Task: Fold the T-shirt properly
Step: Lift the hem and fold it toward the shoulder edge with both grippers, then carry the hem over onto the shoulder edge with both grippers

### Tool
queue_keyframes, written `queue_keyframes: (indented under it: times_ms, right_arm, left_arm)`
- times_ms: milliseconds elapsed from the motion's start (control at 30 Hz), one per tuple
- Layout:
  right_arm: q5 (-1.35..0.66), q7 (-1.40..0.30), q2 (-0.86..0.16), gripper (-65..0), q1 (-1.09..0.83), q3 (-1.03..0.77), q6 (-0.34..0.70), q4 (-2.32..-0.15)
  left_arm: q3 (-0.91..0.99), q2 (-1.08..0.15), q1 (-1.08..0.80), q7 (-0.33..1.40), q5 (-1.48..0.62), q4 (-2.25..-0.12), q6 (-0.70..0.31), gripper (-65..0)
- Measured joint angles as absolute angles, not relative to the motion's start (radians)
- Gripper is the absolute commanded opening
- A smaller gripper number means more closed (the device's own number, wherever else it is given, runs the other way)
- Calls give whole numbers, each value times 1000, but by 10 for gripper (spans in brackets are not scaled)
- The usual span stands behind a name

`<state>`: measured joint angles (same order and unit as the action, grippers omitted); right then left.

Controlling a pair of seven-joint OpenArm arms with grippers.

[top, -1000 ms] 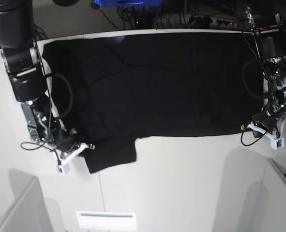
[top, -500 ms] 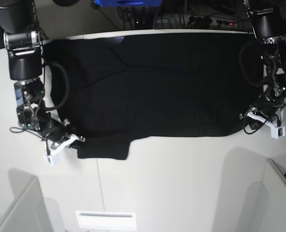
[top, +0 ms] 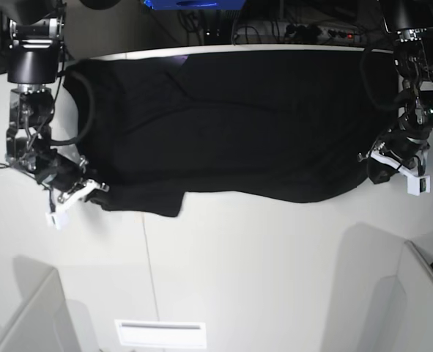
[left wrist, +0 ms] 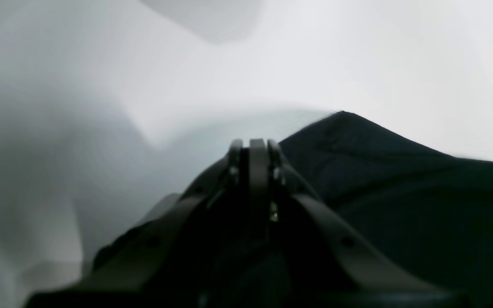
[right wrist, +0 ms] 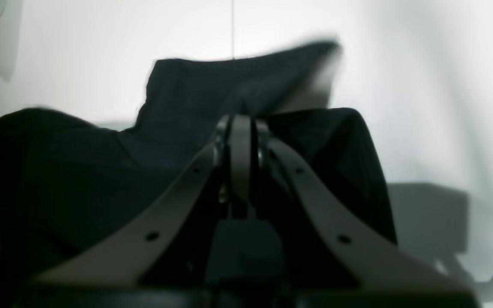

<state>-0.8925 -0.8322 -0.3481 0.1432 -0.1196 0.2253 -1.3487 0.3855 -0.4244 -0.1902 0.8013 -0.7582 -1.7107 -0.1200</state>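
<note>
White and matte, the bench (top: 238, 271) fills most of the base view, with a thin seam running down its lower left part and a pale slotted panel (top: 160, 334) set near the bottom edge. Grey angled panels sit in the lower left corner (top: 26, 315) and lower right corner (top: 421, 293) of that view. Beyond the bench's far edge, at the top of the frame, lies a dark clutter of cables (top: 289, 29) and a blue object (top: 194, 4).

Spread across the upper half of the bench, its near side lifted, is the T-shirt (top: 238, 117), plain black on the side that shows, reaching nearly from one arm to the other. Its near hem curves along the middle of the frame, and a sleeve juts toward the lower left.

At the left of the base view, the right gripper (top: 77, 194) is clenched on the T-shirt's sleeve corner; the right wrist view shows its fingers (right wrist: 240, 141) pressed together with black cloth bunched around them. At the right edge, the left gripper (top: 392, 165) sits at the T-shirt's other end, its fingers (left wrist: 253, 152) pressed together too, black cloth just beside them; whether cloth is pinched between them cannot be told. Black cables loop from both arms over the cloth.
</note>
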Motion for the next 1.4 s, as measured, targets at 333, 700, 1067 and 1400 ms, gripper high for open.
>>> queue_keyframes:
  times_ms: [333, 700, 1067, 1400]
  right_arm:
    - [-899, -942, -338, -650, 12, -253, 225, -1537]
    - [-901, -1114, -280, -650, -57, -414, 228, -1710]
    - [-898, -1139, -263, -650, -151, -428, 229, -1819]
    - [-909, -1145, -250, -650, -168, -494, 229, -1819]
  left_arm:
    - [459, -427, -266, 799, -758, -1779, -119, -650]
    - [464, -424, -335, 802, -761, -1811, -120, -650]
    - [523, -437, -388, 799, -758, -1898, -120, -650]
    - [522, -435, -448, 804, -762, -1919, -123, -650]
